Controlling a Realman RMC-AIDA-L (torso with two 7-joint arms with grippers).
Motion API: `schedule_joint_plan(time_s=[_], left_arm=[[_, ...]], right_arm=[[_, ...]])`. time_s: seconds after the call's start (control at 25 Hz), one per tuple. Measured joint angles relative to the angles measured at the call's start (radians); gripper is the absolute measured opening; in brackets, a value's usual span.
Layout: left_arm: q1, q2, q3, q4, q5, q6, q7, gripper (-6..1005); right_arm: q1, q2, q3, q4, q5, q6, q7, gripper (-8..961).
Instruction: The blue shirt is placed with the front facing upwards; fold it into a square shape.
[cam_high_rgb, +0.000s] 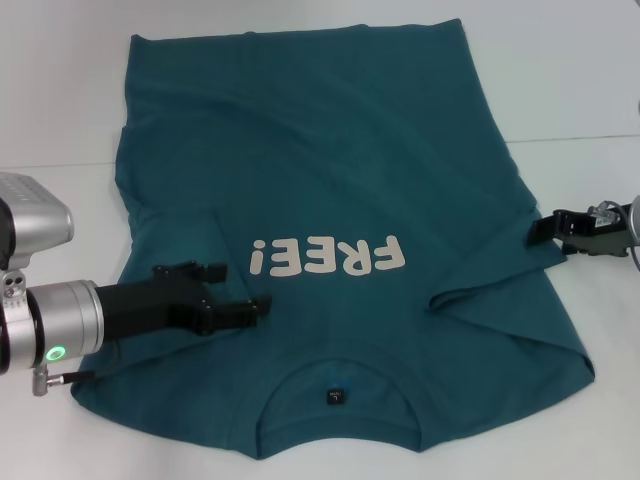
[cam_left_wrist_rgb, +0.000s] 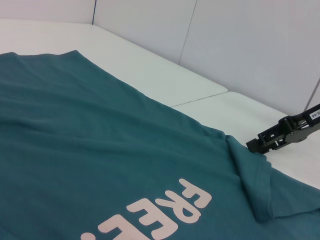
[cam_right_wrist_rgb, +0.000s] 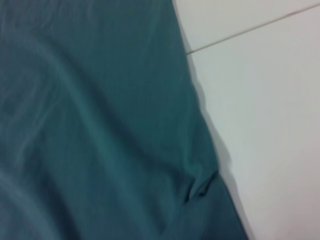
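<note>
Lying front-up across the white table, the large dark teal-blue cotton T-shirt fills most of my head view, its off-white "FREE!" lettering and small dark neck label towards me. Both short sleeves are folded in over the chest; the cloth is soft and lightly creased. My left gripper sits over the left shoulder, black fingers wide open. My right gripper touches the shirt's right edge; I cannot tell its state. Pale wall panels stand behind.
</note>
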Motion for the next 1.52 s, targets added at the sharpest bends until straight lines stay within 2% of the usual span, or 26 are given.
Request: schedule_joint_plan(time_s=[0.24, 0.52, 0.68, 0.88, 1.04, 1.2, 1.44, 1.52], left_arm=[[0.000, 0.000, 0.000, 0.000, 0.000, -0.001, 0.000, 904], [0.000, 0.000, 0.000, 0.000, 0.000, -0.002, 0.000, 904], [0.001, 0.001, 0.000, -0.001, 0.000, -0.002, 0.000, 904], [0.001, 0.004, 0.000, -0.008, 0.000, -0.002, 0.000, 904], [0.002, 0.005, 0.000, -0.009, 0.000, -0.003, 0.000, 904], [0.002, 0.005, 0.000, -0.009, 0.000, -0.003, 0.000, 904], [0.000, 0.002, 0.000, -0.009, 0.000, -0.003, 0.000, 905], [0.000, 0.002, 0.000, -0.009, 0.000, -0.003, 0.000, 905]], right_arm=[[0.015, 0.004, -0.002, 0.006, 0.001, -0.014, -0.032, 546], [0.019, 0.025, 0.002, -0.021, 0.002, -0.008, -0.071, 274], [0.022, 0.027, 0.003, -0.021, 0.002, -0.007, -0.084, 87], [0.023, 0.024, 0.002, -0.022, 0.003, -0.012, -0.087, 16], [0.013, 0.018, 0.007, -0.022, 0.002, -0.015, -0.085, 13], [0.003, -0.003, 0.009, -0.022, -0.001, -0.020, -0.065, 9], [-0.012, -0.013, 0.009, -0.023, -0.004, -0.021, -0.060, 116], [-0.013, -0.015, 0.009, -0.023, -0.003, -0.024, -0.060, 192]])
